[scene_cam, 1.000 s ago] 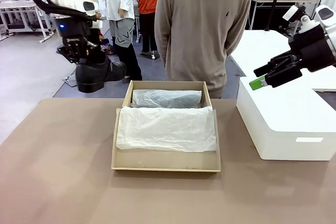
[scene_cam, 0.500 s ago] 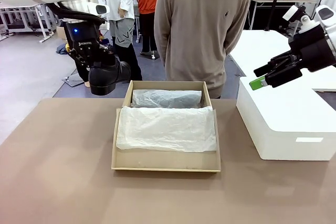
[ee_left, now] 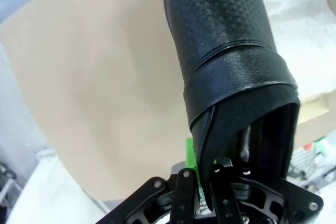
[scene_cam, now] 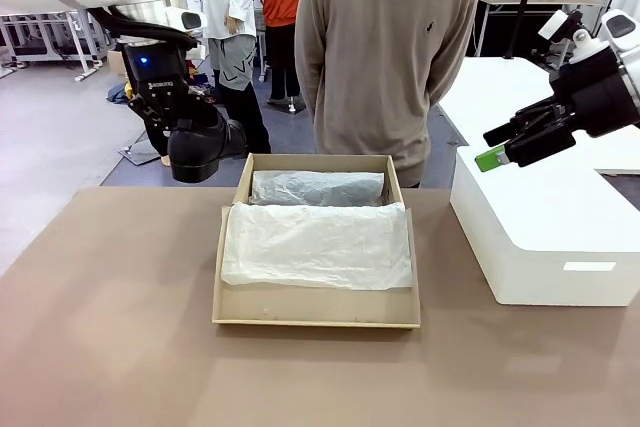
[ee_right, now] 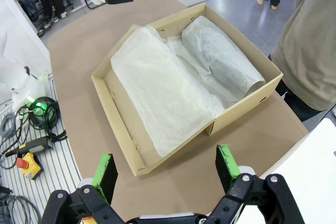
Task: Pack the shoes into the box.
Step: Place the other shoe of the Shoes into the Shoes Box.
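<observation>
Our left claw point(scene_cam: 185, 125) is clenched on the rim of one black shoe point(scene_cam: 208, 139), which hangs under it in the air with its toe toward the box point(scene_cam: 318, 317); the box lies open on the surface point(scene_cam: 110, 317), lower than the claw and just to its right. We judge it best to carry the shoe level over the box wall, lower it onto the flat tissue paper point(scene_cam: 315, 245) beside the wrapped bundle point(scene_cam: 316, 188), and release only once the sole rests. Our right claw point(scene_cam: 497, 147) hangs released above the white block point(scene_cam: 545, 237).
</observation>
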`<control>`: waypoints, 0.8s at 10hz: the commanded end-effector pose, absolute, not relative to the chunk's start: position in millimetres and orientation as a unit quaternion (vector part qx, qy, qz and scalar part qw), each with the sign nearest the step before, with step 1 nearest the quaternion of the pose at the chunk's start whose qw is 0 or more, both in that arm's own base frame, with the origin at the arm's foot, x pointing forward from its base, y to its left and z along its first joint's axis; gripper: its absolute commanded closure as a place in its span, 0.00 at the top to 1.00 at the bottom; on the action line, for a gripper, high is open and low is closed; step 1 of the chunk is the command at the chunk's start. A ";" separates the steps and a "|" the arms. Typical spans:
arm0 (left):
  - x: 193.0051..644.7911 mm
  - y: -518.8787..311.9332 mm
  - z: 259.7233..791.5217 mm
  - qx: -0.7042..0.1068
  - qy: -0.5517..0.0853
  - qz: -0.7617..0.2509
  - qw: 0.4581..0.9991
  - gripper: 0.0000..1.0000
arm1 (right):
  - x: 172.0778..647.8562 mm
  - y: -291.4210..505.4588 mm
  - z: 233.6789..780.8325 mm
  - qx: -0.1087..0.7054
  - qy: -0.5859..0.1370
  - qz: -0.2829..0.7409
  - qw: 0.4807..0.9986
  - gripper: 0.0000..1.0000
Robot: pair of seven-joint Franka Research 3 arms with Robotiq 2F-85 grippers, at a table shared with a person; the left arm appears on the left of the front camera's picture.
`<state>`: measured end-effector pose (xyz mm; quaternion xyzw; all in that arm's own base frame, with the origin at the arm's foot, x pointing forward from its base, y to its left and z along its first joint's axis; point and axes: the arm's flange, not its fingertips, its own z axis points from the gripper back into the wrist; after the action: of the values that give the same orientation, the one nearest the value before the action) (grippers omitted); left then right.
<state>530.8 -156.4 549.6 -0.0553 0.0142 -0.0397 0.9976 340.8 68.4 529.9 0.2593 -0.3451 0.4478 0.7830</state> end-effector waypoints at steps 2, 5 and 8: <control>514.7 -211.0 576.1 -0.027 -0.027 0.193 0.981 0.00 | 343.7 69.5 527.9 0.268 -0.359 0.454 0.770 1.00; 508.4 -258.5 580.9 -0.021 -0.019 0.361 0.932 0.00 | 343.7 69.5 527.9 0.268 -0.359 0.454 0.770 1.00; 502.6 -310.7 575.4 0.009 -0.043 0.416 0.908 0.00 | 343.7 69.5 527.9 0.268 -0.359 0.454 0.770 1.00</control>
<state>496.0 -296.8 565.7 -0.0079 -0.0252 0.3987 0.9167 340.8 68.4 530.1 0.2586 -0.3451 0.4478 0.7832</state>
